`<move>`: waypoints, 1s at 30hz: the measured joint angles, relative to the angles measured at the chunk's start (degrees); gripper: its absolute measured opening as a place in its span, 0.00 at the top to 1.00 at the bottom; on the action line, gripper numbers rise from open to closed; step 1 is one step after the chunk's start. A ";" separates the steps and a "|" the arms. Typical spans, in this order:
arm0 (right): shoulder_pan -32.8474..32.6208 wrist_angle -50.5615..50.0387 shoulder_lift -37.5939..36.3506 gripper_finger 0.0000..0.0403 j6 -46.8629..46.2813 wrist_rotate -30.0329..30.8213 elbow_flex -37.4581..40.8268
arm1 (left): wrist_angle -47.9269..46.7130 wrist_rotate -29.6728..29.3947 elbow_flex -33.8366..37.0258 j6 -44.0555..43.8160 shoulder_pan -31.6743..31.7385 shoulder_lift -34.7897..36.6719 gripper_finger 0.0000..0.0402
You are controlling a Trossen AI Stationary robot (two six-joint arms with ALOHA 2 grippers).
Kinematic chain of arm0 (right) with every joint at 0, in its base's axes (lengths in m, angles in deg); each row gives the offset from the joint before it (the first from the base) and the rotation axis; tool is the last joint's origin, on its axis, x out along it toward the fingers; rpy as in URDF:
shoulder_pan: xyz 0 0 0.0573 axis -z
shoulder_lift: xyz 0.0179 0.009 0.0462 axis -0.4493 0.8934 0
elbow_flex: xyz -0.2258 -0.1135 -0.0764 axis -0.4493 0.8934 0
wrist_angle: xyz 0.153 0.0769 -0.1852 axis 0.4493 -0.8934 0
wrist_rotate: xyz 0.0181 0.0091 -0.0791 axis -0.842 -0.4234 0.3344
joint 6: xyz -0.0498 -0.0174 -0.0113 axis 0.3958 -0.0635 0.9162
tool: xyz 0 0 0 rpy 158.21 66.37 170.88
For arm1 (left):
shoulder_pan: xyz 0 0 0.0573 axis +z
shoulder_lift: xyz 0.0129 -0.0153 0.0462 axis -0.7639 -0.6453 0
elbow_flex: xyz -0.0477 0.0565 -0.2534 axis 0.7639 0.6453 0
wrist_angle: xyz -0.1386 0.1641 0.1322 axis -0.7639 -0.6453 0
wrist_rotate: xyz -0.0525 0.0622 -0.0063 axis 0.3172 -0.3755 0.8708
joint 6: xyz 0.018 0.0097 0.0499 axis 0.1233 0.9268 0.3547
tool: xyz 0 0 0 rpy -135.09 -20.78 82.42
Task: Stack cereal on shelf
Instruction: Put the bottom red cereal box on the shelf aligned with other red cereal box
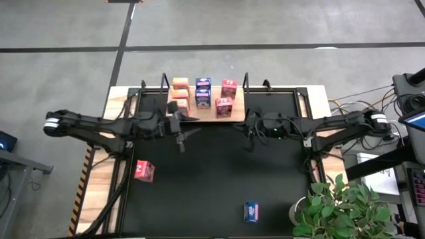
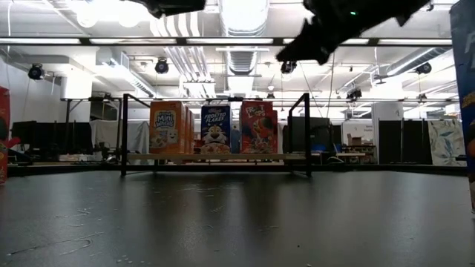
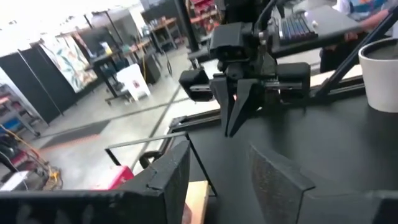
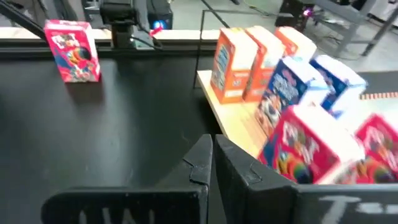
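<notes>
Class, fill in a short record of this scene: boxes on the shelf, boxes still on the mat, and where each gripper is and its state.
shelf: light-wood board at the mat's far edge
boxes on shelf: three orange, two blue, two red
red box: on the mat, left side
blue box: on the mat, near edge
left gripper: by the shelf's orange end, fingers apart, holding nothing
right gripper: off the shelf's right end, shut, empty

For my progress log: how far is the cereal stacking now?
Done: seven boxes stand on the shelf, three orange, two blue, two red. In hand: nothing; left gripper open, right gripper shut, both near the shelf. Left: red box and blue box on the mat.
</notes>
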State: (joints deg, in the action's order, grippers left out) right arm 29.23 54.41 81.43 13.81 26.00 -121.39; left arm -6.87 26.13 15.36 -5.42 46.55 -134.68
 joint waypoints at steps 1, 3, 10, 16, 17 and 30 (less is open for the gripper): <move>0.57 0.11 1.37 0.97 0.31 -0.65 -1.26 | 0.62 0.01 1.31 0.40 0.04 1.30 0.65; 1.96 -0.23 3.87 0.97 1.29 -1.02 -3.67 | 2.04 -0.03 3.39 0.83 0.08 3.40 0.66; 7.46 -3.72 13.65 0.97 4.38 -1.12 -14.64 | 2.94 -0.02 8.76 0.87 0.08 9.42 0.67; 12.27 -9.81 21.25 0.97 6.11 -0.86 -23.94 | 3.10 0.01 10.77 1.29 0.08 12.23 0.67; 12.89 -10.68 22.38 0.97 6.42 -0.87 -25.36 | 2.94 0.01 10.82 1.30 0.08 12.64 0.67; 17.37 -17.66 28.42 0.97 7.73 -0.24 -30.44 | 1.04 0.01 10.91 1.73 0.08 14.20 0.67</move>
State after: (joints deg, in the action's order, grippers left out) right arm 46.60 36.75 109.85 21.54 25.76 -151.83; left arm -5.83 26.14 26.27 -3.69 46.63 -120.49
